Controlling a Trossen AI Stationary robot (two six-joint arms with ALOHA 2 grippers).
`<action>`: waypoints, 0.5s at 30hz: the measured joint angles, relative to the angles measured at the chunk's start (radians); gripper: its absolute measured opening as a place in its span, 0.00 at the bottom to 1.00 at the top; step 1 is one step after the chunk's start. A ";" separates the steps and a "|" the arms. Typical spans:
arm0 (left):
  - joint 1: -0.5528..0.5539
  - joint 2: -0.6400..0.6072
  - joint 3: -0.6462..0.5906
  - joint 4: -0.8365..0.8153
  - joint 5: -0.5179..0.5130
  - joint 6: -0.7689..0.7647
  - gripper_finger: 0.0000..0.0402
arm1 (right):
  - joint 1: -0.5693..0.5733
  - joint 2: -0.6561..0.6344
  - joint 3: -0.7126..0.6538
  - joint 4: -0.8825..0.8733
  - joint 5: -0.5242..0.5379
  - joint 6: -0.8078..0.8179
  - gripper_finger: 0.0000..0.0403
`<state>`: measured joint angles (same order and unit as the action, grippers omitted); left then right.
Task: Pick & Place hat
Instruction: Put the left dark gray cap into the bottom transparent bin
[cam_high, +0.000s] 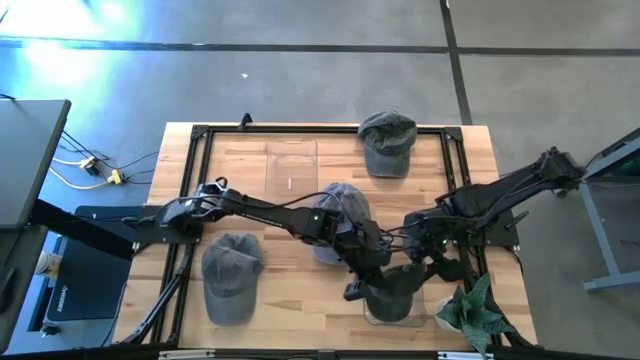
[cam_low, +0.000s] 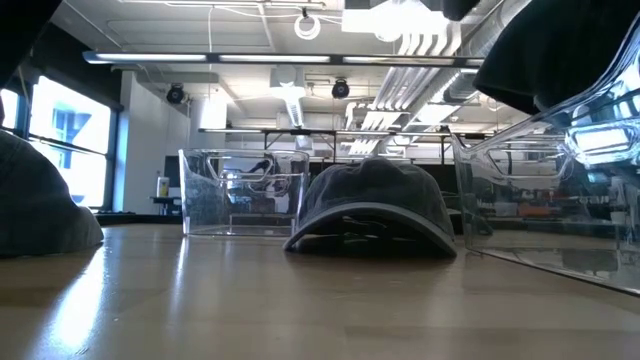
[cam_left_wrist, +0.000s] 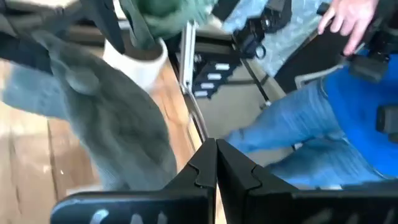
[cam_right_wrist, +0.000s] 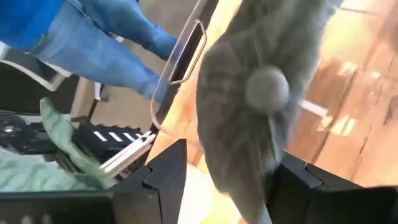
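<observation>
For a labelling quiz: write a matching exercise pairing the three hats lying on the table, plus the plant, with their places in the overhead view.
Things:
1. green hat
2. grey hat
3. blue-grey hat
4. plant

Places on the table, overhead view:
A. middle
B. bottom right corner
C. top edge
D. bottom left part

Pairs: 1-C, 2-D, 3-A, 4-B

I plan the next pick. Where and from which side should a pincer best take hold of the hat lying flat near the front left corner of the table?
Probably the brim edge of the front-left hat, coming from above. In the high view it lies alone on bare wood with the brim towards the table front; that flat lip suits two fingers better than the rounded crown.
</observation>
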<state>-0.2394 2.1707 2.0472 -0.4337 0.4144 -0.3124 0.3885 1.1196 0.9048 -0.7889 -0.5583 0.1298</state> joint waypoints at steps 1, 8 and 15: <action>-0.001 -0.007 -0.001 -0.021 0.000 0.002 0.01 | 0.001 0.013 0.001 0.004 -0.003 -0.003 0.41; 0.002 -0.040 0.002 -0.205 -0.018 0.049 0.01 | -0.014 0.048 0.000 0.050 -0.081 0.153 0.06; 0.017 -0.108 -0.003 -0.311 -0.127 0.102 0.01 | -0.030 0.040 -0.002 0.142 -0.090 0.534 0.06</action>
<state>-0.2224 2.0624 2.0444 -0.7444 0.2878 -0.2108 0.3588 1.1599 0.9024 -0.6468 -0.6478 0.6639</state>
